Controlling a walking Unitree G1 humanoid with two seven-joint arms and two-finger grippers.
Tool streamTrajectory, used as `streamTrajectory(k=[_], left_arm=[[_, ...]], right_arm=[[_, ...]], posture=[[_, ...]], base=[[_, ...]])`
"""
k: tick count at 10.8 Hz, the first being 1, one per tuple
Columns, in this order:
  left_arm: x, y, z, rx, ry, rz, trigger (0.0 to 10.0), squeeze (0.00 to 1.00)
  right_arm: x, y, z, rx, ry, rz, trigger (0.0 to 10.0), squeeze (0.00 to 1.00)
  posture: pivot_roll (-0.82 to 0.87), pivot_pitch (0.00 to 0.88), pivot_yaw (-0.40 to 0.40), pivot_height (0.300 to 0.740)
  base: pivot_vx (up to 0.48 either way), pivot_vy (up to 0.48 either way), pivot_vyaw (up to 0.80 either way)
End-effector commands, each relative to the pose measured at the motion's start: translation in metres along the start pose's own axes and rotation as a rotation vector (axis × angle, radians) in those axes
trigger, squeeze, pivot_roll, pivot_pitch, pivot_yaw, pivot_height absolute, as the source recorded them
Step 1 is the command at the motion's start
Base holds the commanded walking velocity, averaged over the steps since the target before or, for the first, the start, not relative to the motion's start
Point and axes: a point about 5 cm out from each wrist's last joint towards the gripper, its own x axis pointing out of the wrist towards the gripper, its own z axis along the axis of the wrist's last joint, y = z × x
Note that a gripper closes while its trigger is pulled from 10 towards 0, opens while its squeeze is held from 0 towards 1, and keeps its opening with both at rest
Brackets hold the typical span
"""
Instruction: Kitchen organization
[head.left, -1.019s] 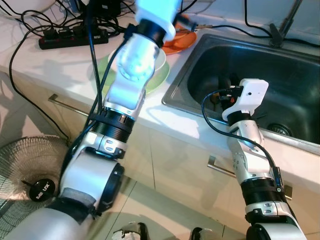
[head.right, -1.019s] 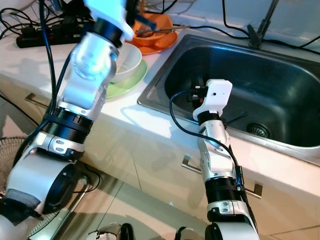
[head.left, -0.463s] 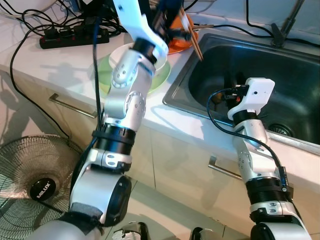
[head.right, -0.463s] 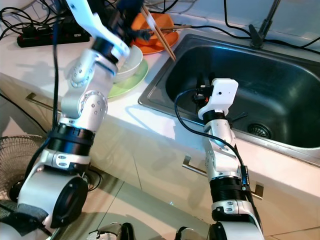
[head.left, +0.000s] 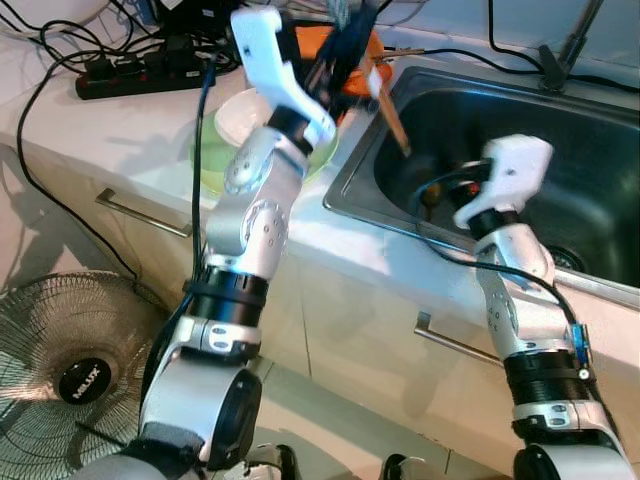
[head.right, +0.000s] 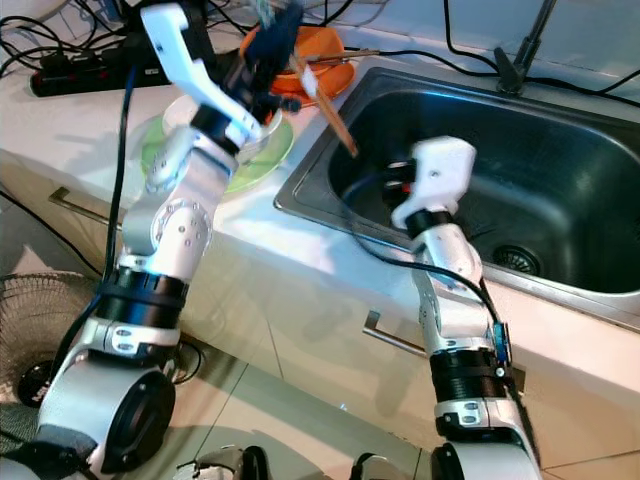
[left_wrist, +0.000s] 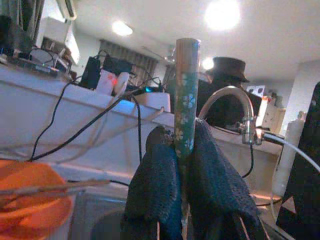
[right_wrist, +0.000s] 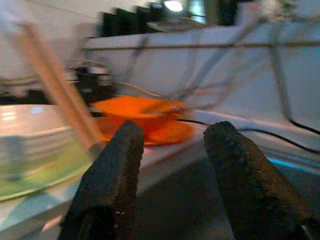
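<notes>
The left gripper (left_wrist: 182, 165) is clamped on the chopsticks (head.left: 388, 100), which slant down over the sink (head.left: 560, 130) edge. The right gripper (right_wrist: 172, 165) is above the basin — fingers spread, holding nothing.

We're looking at a home kitchen: steel sink (head.left: 520, 130) sitting in a white counter (head.left: 110, 125), cabinet drawers (head.left: 330, 330) below.
</notes>
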Motion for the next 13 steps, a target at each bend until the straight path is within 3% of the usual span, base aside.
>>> streamTrajectory(k=[1,2,5,9,13], left_arm=[[0.000,-0.004,0.005,0.006,-0.011,-0.036,10.0,0.00],[-0.001,-0.005,0.003,0.014,-0.001,-0.042,10.0,0.00],[-0.003,-0.008,0.001,0.015,0.015,-0.061,10.0,0.00],[-0.004,-0.016,-0.008,-0.005,0.055,-0.090,10.0,0.00],[-0.004,-0.018,-0.011,-0.022,0.076,-0.108,10.0,0.00]], right_arm=[[-0.003,0.002,0.002,0.004,0.002,0.044,10.0,1.00],[-0.004,0.003,0.002,-0.008,0.006,0.069,10.0,0.00],[-0.008,0.004,0.005,-0.022,0.015,0.143,10.0,0.00],[-0.009,0.019,0.001,0.011,0.023,0.170,10.0,0.00],[-0.007,0.023,0.000,0.024,0.026,0.172,10.0,0.00]], posture=[[-0.01,0.055,0.080,0.740],[-0.01,0.046,0.082,0.740],[-0.02,0.037,0.088,0.740],[-0.01,0.043,0.092,0.740],[-0.01,0.052,0.087,0.740]], base=[[0.000,0.000,0.00],[0.000,0.000,0.00],[0.000,0.000,0.00],[0.000,0.000,0.00],[0.000,0.000,0.00]])
